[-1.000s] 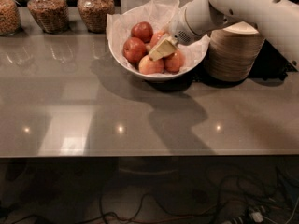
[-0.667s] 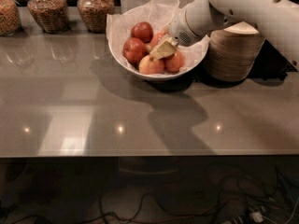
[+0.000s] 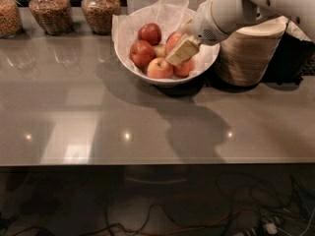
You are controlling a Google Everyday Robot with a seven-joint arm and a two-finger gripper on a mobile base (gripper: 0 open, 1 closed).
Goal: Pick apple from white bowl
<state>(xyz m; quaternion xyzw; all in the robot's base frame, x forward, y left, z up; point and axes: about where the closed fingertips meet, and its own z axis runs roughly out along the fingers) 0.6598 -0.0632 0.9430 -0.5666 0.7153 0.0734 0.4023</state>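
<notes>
A wide white bowl lined with crinkled white tissue paper stands at the back middle of the grey table. It holds several red and yellow-red apples. My gripper, cream-coloured at its tip, reaches in from the upper right on a white arm. It sits low inside the bowl over its right half, against an apple and above another. It hides part of both.
A stack of beige disposable bowls stands just right of the white bowl, under my arm. Glass jars of grain line the back left edge. The table's front edge runs across, with cables on the floor below.
My gripper has shifted slightly to the right inside the bowl. The apple against it has moved with it.
</notes>
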